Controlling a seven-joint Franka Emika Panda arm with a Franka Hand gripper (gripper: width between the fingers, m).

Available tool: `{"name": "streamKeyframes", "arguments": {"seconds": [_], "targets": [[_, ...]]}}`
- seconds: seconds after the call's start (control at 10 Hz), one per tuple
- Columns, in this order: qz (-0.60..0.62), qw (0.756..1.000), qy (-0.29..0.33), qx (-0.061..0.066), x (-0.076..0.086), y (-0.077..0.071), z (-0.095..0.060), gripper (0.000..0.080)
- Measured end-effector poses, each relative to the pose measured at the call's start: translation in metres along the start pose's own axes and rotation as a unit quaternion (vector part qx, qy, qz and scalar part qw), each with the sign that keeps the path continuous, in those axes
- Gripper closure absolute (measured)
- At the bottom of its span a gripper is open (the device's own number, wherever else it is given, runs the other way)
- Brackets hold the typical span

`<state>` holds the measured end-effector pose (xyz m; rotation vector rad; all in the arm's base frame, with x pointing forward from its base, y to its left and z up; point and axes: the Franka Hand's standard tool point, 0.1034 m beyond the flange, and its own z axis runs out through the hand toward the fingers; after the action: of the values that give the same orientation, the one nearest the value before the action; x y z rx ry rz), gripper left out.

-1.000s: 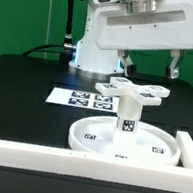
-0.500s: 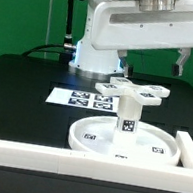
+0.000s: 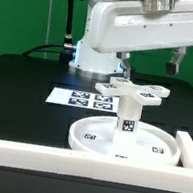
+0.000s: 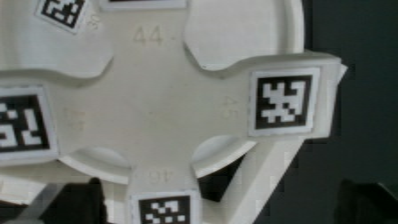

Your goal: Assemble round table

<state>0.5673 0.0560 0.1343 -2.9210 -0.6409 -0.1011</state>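
green wall behind, black counter (image 3: 26,83) below. big white round plastic disc with a rim (image 3: 98,137) lying flat near the front white border rail (image 3: 34,156). short white cylinder leg (image 3: 127,118) standing upright on the disc's middle. white cross-shaped base with black-and-white square tags (image 3: 133,88) sitting on top of the leg. same cross base (image 4: 160,90) filling the wrist view from close up. flat white marker board (image 3: 82,98) lying behind the disc. tool just above the cross base, in view, fingers open wide.
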Motion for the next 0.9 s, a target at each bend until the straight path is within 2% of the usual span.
{"name": "streamKeyframes", "arguments": {"seconds": [0.2, 0.4, 0.6, 0.9], "targets": [[-0.152, 0.988, -0.004, -0.008, -0.002, 0.005, 0.001, 0.0151], [-0.247, 0.969, -0.015, -0.014, -0.004, 0.006, 0.003, 0.0151], [-0.307, 0.951, -0.021, -0.012, -0.009, 0.005, 0.007, 0.0151], [-0.401, 0.916, -0.026, -0.006, -0.018, 0.012, 0.010, 0.0151]]}}
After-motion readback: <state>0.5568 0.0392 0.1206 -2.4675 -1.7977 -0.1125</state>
